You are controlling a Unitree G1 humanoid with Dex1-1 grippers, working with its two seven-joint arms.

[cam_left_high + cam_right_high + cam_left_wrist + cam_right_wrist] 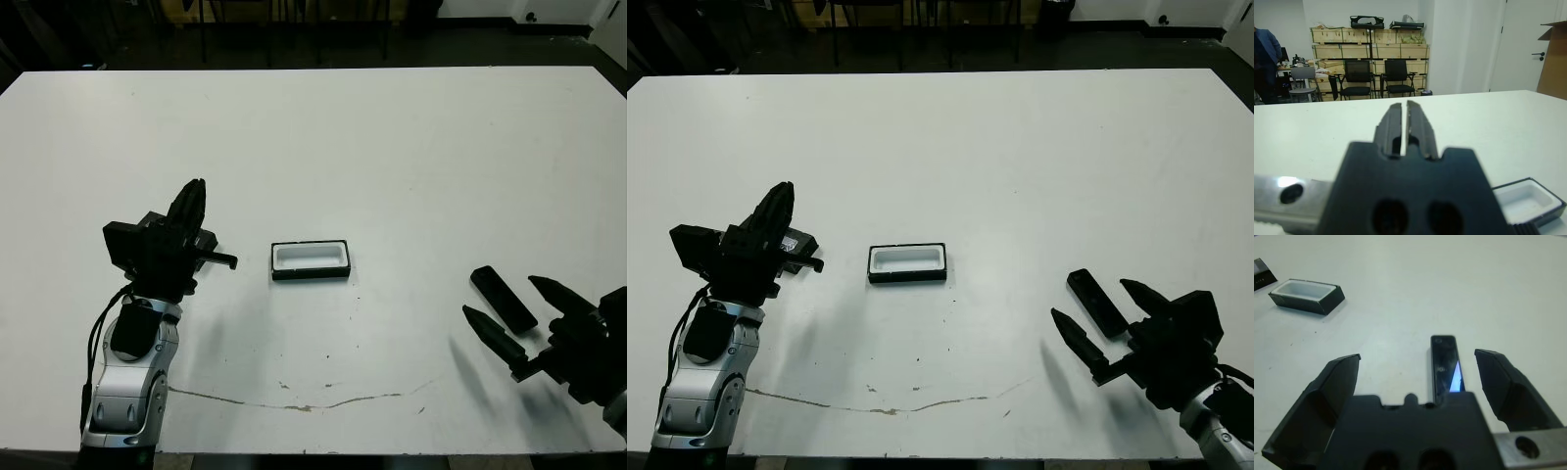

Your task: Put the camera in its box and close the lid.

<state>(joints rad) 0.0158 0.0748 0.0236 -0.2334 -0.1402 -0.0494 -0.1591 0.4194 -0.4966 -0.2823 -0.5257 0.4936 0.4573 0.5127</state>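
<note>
The camera (pixel 1445 367) lies lengthwise between the right gripper's (pixel 511 309) spread fingers, far from the closed left gripper (pixel 1405 128).

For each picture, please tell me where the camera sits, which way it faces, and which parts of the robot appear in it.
Left and right eye views: on the head, looking down at the table; both arms show, the left gripper and right gripper.
Left wrist view: on the left wrist, facing across the table towards chairs and crates; its nearly closed jaws show.
Right wrist view: on the right wrist, facing the camera; its open jaws show.
Shared: the box appears in all views.
</note>
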